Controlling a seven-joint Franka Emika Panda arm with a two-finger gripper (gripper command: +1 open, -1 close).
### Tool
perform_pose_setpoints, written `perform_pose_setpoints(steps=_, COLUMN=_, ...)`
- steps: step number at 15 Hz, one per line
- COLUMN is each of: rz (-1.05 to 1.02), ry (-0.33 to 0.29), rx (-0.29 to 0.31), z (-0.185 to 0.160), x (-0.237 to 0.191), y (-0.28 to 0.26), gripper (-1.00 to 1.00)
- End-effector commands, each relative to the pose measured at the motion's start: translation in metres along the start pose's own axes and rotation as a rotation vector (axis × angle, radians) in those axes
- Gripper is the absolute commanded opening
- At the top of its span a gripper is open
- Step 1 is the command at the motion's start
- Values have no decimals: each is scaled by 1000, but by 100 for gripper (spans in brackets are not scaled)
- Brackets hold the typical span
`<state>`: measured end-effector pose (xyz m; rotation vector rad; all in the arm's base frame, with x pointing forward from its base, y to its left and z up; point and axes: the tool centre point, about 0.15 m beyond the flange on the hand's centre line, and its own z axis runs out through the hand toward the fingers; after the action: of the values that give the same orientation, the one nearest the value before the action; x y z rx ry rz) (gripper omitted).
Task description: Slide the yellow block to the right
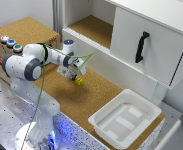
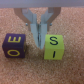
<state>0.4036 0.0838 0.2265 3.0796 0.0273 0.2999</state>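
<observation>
The yellow block (image 2: 53,47) is a small cube with dark letters on its face, lying on the cork board. In the exterior view the yellow block (image 1: 79,81) shows just beyond the fingertips. My gripper (image 2: 39,42) hangs above the cork with its fingers pressed together and nothing between them. It hovers above the yellow block and a purple block (image 2: 13,45). In the exterior view the gripper (image 1: 74,74) hangs low over the board's middle.
A white tray (image 1: 97,121) sits at the exterior view's lower right. A white cabinet with a sliding door and black handle (image 1: 141,46) stands behind the board. Three round buttons (image 1: 11,43) line the front of a cork-topped box at the exterior view's left.
</observation>
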Motion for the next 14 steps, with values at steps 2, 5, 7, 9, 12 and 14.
perform_pose_setpoints(steps=2, rz=14, ry=-42, rx=20, z=30, x=14, y=26, gripper=-100)
perform_pose_setpoints(steps=5, rz=47, ry=-51, rx=1, z=38, x=14, y=47, gripper=-100)
perform_pose_setpoints(steps=7, rz=65, ry=-49, rx=-13, z=40, x=17, y=60, gripper=-100)
perform_pose_setpoints(steps=9, rz=86, ry=-42, rx=-22, z=37, x=20, y=74, gripper=-100)
perform_pose_setpoints(steps=12, rz=115, ry=-46, rx=-51, z=34, x=20, y=96, gripper=-100)
perform_pose_setpoints(steps=14, rz=131, ry=-52, rx=-67, z=36, x=20, y=107, gripper=-100)
